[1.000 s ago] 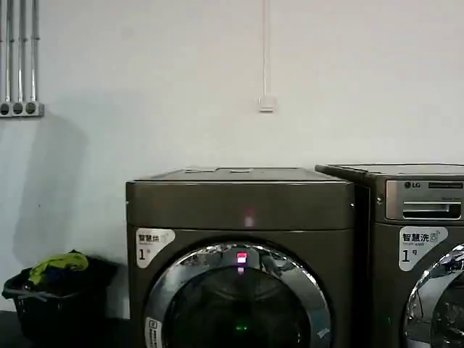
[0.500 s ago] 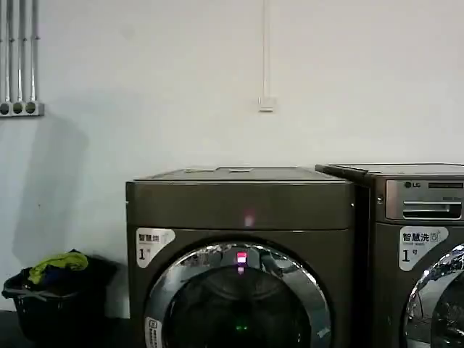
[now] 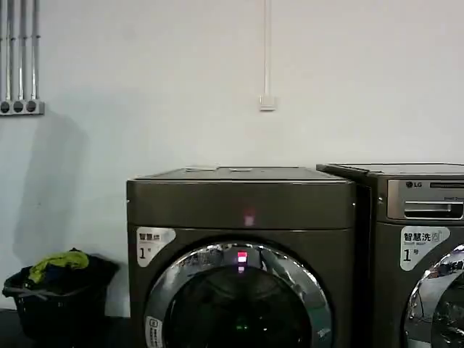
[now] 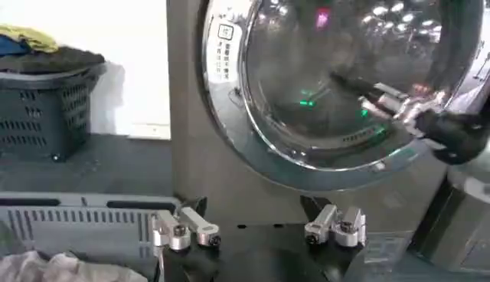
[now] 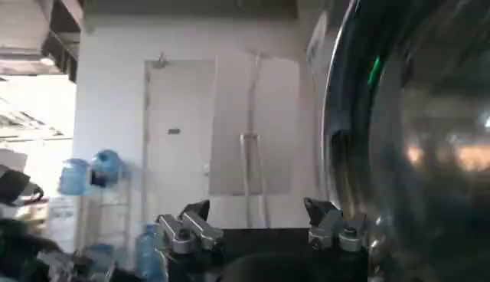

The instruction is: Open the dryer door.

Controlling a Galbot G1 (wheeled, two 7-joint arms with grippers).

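We see the dryer door (image 3: pixel 238 301) shut on the dryer (image 3: pixel 239 206): rigid, heavy, slick chrome. Our right pincer (image 5: pixel 264 226), wide, nears its rim; left pincer (image 4: pixel 256 227), wide, faces it.

A plain white wall (image 3: pixel 145 87) is filling the upper frame; a dark laundry basket (image 3: pixel 58 297) is sitting lower left.

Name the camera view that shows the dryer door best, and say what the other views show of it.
The left wrist view: the dryer door shows most of its chrome rim and tinted glass, shut against the dryer. The head view cuts off its lower half at the frame edge. The right wrist view catches it close and side-on, one curved edge.
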